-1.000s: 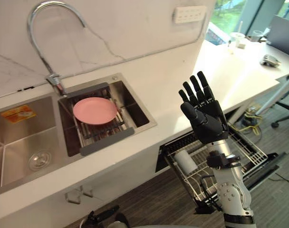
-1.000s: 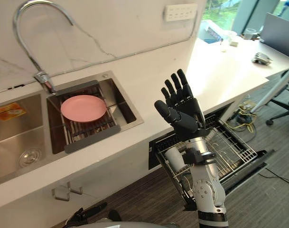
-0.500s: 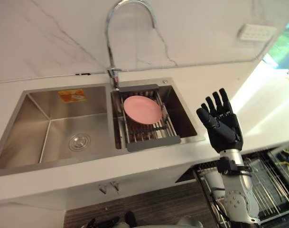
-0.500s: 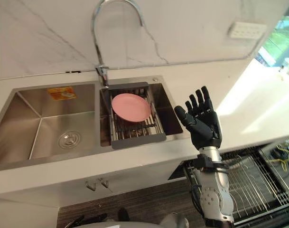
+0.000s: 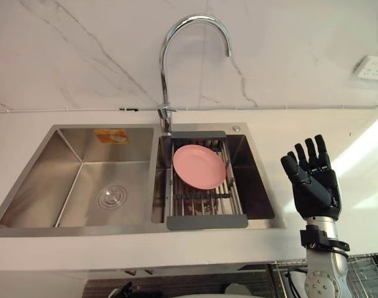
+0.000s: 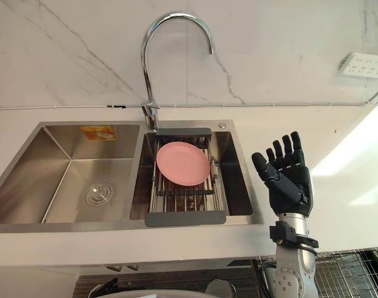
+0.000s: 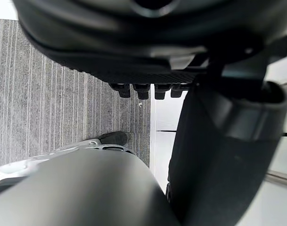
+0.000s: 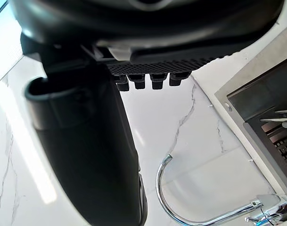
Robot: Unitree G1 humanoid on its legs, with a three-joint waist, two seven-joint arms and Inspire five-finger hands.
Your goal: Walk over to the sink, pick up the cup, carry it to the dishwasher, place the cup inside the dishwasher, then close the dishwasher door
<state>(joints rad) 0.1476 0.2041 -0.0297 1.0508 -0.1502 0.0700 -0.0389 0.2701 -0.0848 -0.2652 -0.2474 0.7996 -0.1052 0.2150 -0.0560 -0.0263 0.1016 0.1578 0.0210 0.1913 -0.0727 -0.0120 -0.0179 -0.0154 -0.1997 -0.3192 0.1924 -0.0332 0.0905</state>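
Observation:
My right hand (image 5: 313, 183) is raised over the white counter just right of the sink (image 5: 133, 228), open, fingers straight up and nothing in it. In the right wrist view that hand (image 8: 82, 141) faces the marble wall and the faucet (image 8: 181, 207). My left hand (image 7: 134, 47) hangs low over grey floor, open and empty. A corner of the dishwasher's wire rack (image 6: 344, 273) shows under the counter edge at the lower right.
A pink plate (image 5: 199, 166) lies on a grey-framed drying rack (image 5: 207, 220) in the sink's right basin. The left basin (image 5: 108, 186) holds only its drain. A tall curved faucet (image 5: 176, 37) stands behind the basins. A wall socket (image 5: 372, 67) sits at the far right.
The camera has swung left, so the sink now sits in the middle. The open dishwasher rack with the white cup has slid out at the lower right. My right hand stays raised and open.

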